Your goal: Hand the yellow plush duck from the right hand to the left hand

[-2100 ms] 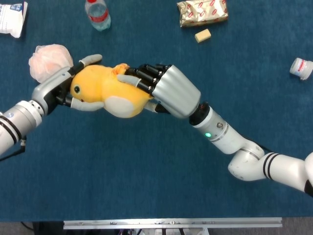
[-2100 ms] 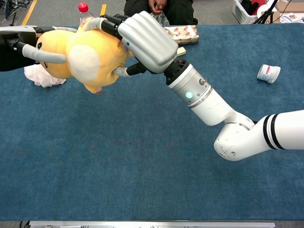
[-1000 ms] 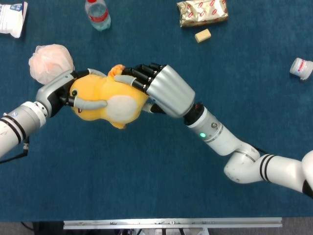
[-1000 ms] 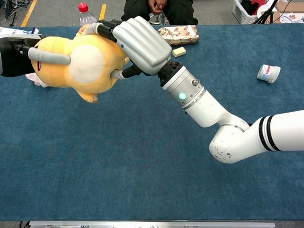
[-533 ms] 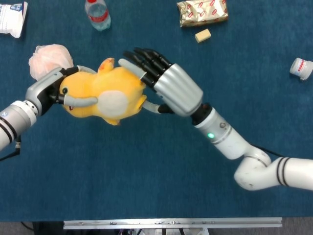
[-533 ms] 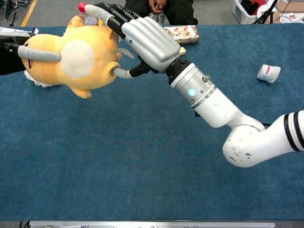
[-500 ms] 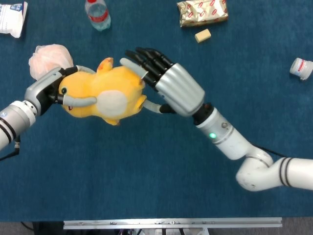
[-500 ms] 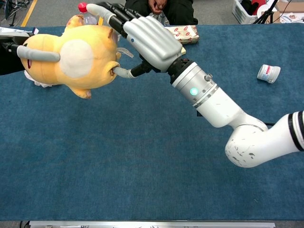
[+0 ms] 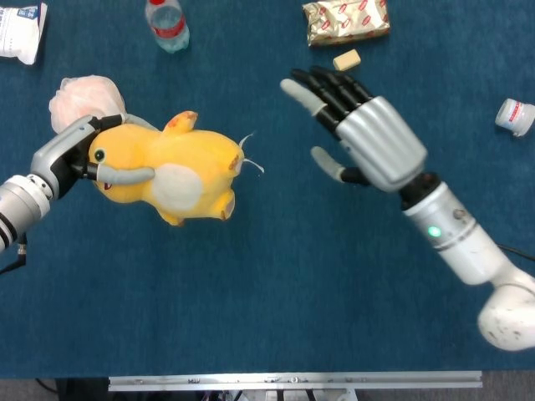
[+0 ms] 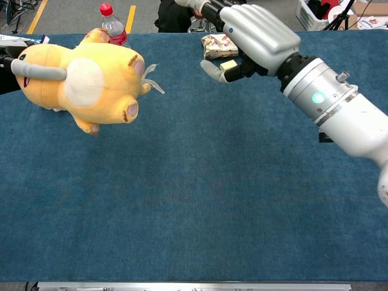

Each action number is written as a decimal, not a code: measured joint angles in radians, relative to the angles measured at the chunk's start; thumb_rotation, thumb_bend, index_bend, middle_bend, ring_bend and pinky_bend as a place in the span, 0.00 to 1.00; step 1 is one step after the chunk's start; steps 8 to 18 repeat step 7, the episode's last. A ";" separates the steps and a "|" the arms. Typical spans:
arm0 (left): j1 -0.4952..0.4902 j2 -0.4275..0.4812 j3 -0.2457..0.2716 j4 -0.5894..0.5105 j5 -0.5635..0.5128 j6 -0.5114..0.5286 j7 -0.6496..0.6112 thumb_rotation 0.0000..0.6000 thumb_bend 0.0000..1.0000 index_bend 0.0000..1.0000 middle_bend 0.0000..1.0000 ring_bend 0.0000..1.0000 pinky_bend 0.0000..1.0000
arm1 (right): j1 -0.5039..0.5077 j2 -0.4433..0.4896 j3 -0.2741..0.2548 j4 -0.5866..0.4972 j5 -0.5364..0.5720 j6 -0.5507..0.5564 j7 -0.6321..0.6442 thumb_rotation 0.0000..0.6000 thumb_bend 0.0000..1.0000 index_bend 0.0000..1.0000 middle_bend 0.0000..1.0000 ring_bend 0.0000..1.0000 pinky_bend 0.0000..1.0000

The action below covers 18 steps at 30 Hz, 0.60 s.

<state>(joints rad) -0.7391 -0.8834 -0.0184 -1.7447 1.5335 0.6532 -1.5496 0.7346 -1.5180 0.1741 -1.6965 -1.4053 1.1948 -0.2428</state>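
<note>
1. The yellow plush duck (image 9: 171, 171) is held above the blue tabletop (image 9: 276, 292), on its left side, clear of the cloth surface.
2. The duck is a rounded, soft toy in warm yellow-orange, with a pale cream patch on its belly, a small black eye near the head end, and stubby orange feet or wing tips sticking out at the top and bottom.
3. A thin white tag or thread hangs from its tail end, pointing toward the middle of the tabletop.
4. The left hand (image 9: 71, 159) grips the duck at the head end; one grey finger lies across the toy's face in both views, and the rest of the hand is mostly hidden behind the plush, so the exact wrap of the other fingers is hard to make out.
5. The right hand (image 9: 364, 138) is well apart from the duck, with its fingers (image 9: 326, 88) spread wide and holding nothing; its palm faces toward the toy.
6. Behind the left hand a pale pink mesh bath puff lies on the tabletop.
7. Along the far edge are a plastic bottle with a red cap (image 10: 112, 27), a shiny wrapped snack packet (image 9: 345, 21) and a small tan block (image 9: 346, 59).
8. A small white cup (image 9: 514, 115) lies on its side at the far right.
</note>
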 measured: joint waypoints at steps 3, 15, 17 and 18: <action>-0.001 0.002 0.001 -0.001 0.000 0.000 0.003 1.00 0.17 0.38 0.34 0.40 0.73 | -0.014 0.013 -0.005 -0.016 -0.002 0.001 -0.008 1.00 0.39 0.00 0.07 0.03 0.13; -0.001 0.003 0.000 -0.004 -0.004 0.000 0.006 1.00 0.17 0.38 0.34 0.40 0.73 | -0.019 0.012 -0.008 -0.019 -0.013 0.001 -0.005 1.00 0.39 0.00 0.07 0.03 0.13; -0.001 0.003 0.000 -0.004 -0.004 0.000 0.006 1.00 0.17 0.38 0.34 0.40 0.73 | -0.019 0.012 -0.008 -0.019 -0.013 0.001 -0.005 1.00 0.39 0.00 0.07 0.03 0.13; -0.001 0.003 0.000 -0.004 -0.004 0.000 0.006 1.00 0.17 0.38 0.34 0.40 0.73 | -0.019 0.012 -0.008 -0.019 -0.013 0.001 -0.005 1.00 0.39 0.00 0.07 0.03 0.13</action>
